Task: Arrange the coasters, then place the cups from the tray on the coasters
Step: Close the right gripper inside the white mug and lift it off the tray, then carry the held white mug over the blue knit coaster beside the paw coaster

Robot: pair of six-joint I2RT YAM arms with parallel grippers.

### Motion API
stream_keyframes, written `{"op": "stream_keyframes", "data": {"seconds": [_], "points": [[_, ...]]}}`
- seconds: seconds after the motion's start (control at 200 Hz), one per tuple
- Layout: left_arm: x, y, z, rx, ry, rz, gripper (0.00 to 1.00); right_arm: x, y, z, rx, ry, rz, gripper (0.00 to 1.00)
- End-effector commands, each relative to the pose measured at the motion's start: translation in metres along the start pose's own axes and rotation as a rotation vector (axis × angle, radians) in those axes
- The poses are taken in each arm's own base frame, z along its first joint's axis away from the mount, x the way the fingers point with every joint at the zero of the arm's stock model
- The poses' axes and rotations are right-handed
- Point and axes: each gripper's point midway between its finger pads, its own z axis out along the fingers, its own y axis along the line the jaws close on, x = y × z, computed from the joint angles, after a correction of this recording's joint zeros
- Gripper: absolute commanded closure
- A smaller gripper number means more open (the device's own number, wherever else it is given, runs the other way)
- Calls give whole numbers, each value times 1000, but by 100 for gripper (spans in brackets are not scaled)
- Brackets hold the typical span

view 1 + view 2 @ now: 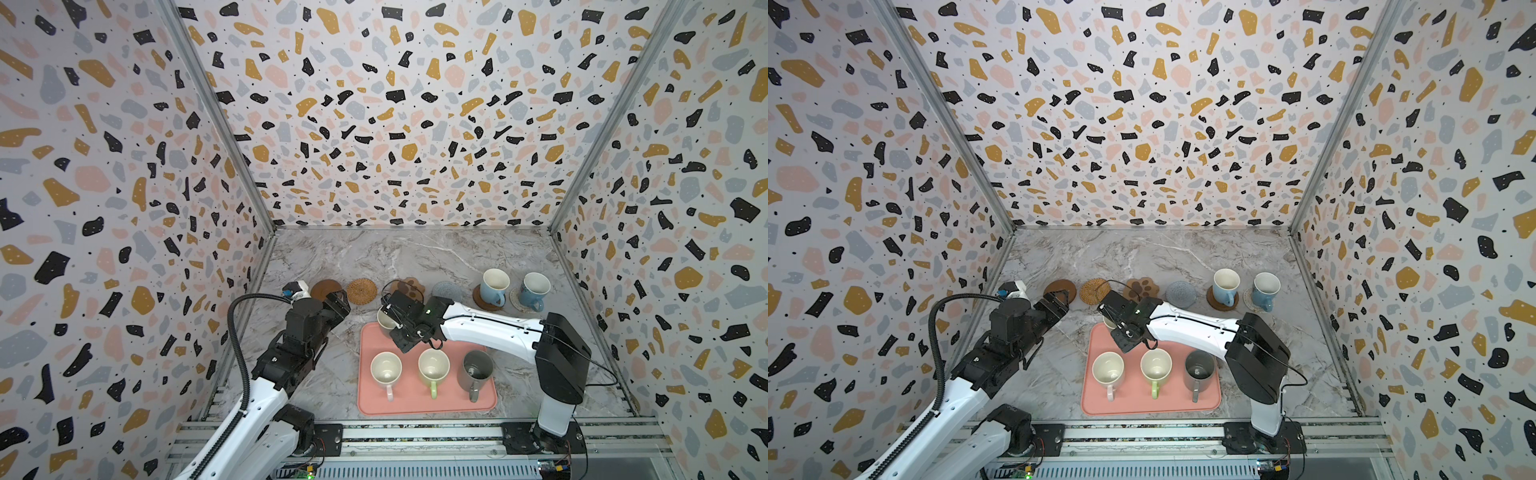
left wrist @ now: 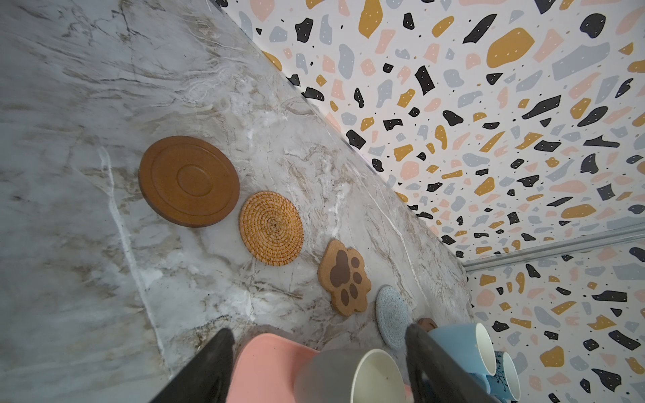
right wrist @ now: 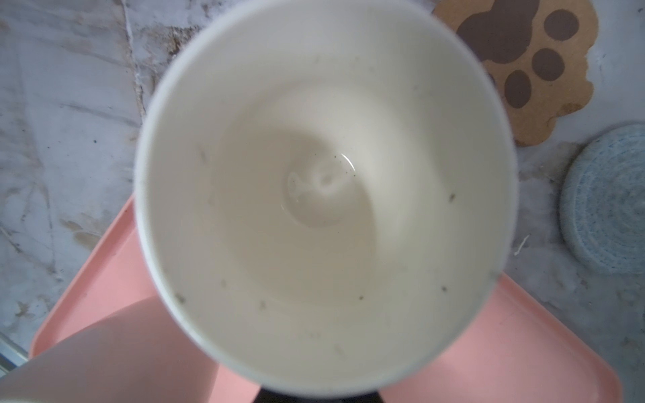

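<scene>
My right gripper [image 1: 394, 323] is shut on the grey-beige cup [image 1: 384, 321] at the far left corner of the salmon tray [image 1: 415, 405]. The cup's cream inside [image 3: 324, 181] fills the right wrist view and hides the jaws. A pink cup [image 1: 385, 368], a green cup [image 1: 433, 365] and a dark grey cup [image 1: 477, 368] stand on the tray. Two blue cups [image 1: 494, 284] [image 1: 535, 289] sit on coasters at the back right. A brown disc [image 2: 188, 181], rattan round [image 2: 271, 227], paw-print [image 2: 343, 277] and grey-blue round [image 2: 392, 315] lie bare. My left gripper [image 1: 338, 301] hangs open beside the brown disc.
The coasters form one row across the marble table [image 1: 415, 253], with bare table behind them up to the back wall. Terrazzo-patterned walls close in the left, right and back. A metal rail [image 1: 415, 436] runs along the front edge.
</scene>
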Motion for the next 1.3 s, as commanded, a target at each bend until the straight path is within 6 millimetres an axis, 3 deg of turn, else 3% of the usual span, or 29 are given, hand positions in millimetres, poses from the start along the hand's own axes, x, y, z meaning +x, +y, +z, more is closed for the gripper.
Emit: {"op": "stream_keyframes", "data": {"seconds": [0.0,0.43,0.871,1.291], "points": [[-6,-3,-4,19,-25,-13,22,-26,-7,-35,-2,-104,28,87],[-3,-2,-2,17,-19,-12,22,-35,-52,-44,56,-116,115,87],[-4,-5,-2,24,-15,-9,22,-44,-144,-53,171,-146,266,88],[-3,-5,-2,29,-14,-15,22,-47,-202,-44,216,-140,398,88]]}}
